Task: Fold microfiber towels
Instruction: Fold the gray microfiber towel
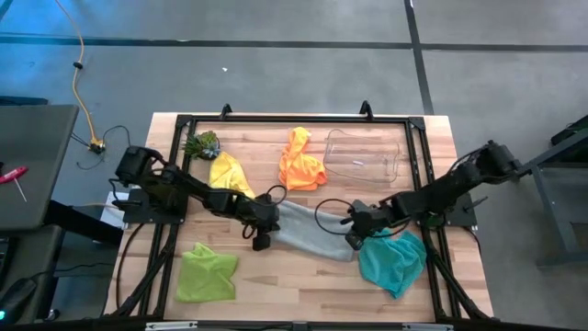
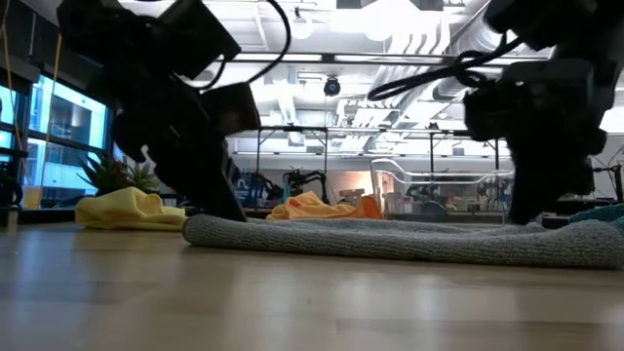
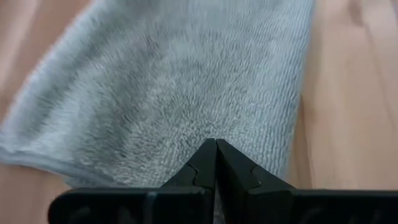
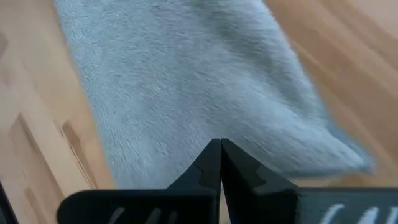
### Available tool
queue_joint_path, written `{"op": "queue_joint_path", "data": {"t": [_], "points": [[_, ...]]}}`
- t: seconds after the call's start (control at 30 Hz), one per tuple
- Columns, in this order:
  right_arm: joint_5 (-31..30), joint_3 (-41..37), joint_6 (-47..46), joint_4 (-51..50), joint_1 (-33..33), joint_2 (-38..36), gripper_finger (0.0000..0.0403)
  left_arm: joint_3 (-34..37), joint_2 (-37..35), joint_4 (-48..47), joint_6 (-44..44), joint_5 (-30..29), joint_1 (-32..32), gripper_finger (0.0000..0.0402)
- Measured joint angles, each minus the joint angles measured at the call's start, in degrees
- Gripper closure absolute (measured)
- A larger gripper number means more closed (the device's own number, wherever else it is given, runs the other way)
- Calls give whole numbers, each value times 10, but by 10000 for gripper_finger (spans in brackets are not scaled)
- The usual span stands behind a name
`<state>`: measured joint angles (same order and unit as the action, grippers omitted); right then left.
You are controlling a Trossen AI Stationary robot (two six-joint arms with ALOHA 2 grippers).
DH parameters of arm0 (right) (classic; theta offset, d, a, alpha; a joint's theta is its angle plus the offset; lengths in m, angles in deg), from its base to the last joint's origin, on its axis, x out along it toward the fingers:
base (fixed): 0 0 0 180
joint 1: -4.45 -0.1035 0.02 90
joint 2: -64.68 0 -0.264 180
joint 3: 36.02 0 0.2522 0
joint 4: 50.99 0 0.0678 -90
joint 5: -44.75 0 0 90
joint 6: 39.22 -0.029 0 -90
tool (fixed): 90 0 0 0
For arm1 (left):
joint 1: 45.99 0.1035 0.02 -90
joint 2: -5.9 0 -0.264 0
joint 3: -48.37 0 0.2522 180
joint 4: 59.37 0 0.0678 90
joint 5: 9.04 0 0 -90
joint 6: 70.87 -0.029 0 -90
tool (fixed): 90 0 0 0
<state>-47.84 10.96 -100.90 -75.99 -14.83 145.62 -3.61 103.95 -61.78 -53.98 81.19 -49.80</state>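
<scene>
**Claws pinched on both ends of the grey towel**

Left claw (image 1: pixel 261 232) is down at the left end of the grey towel (image 1: pixel 312 230), fingers pressed together with the towel's edge pinched between the tips, as the left wrist view shows (image 3: pixel 216 155). Right claw (image 1: pixel 355 230) is at the opposite end of the same towel, fingers likewise together on the fabric (image 4: pixel 219 155). Both arms reach inward from the table's sides and meet the towel near the middle of the table (image 1: pixel 303 285).

Grey towel lies stretched out flat between the two claws, a long low strip on the wood in the low view (image 2: pixel 390 239). Its right end sits just beside the teal towel (image 1: pixel 393 259), which lies crumpled at the near right; whether they touch, can't tell.

Lime green towel (image 1: pixel 206 272) lies loosely rumpled at the near left, well apart from the grey one.

Farther back: yellow towel (image 1: pixel 230 173) bunched up beside the left arm, partly under it. Small green plant (image 1: pixel 202 144) sits just beyond the yellow towel at the far left. Orange towel (image 1: pixel 301 163) is heaped at the far middle. Clear plastic bin (image 1: pixel 363 154) stands just beside the orange towel on its right, near the far edge.
</scene>
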Motion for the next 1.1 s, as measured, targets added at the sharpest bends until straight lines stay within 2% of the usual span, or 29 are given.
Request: {"op": "queue_joint_path", "data": {"t": [0.13,0.33,0.7,0.83,0.93,1.1], "points": [[16,4,1,0,7,41,403,-1,6,-10,11,0,-1,402],[20,8,38,2,32,55,403,-2,4,-37,44,-11,-13,402],[32,7,160,-3,123,56,403,-1,5,-39,255,-115,-88,402],[48,6,192,-3,139,55,403,-1,6,-48,279,-147,-110,402],[56,4,204,-16,149,39,403,-1,-1,-57,279,-150,-107,402],[51,4,198,-89,152,-52,403,1,-25,-75,257,-149,-84,402]]}}
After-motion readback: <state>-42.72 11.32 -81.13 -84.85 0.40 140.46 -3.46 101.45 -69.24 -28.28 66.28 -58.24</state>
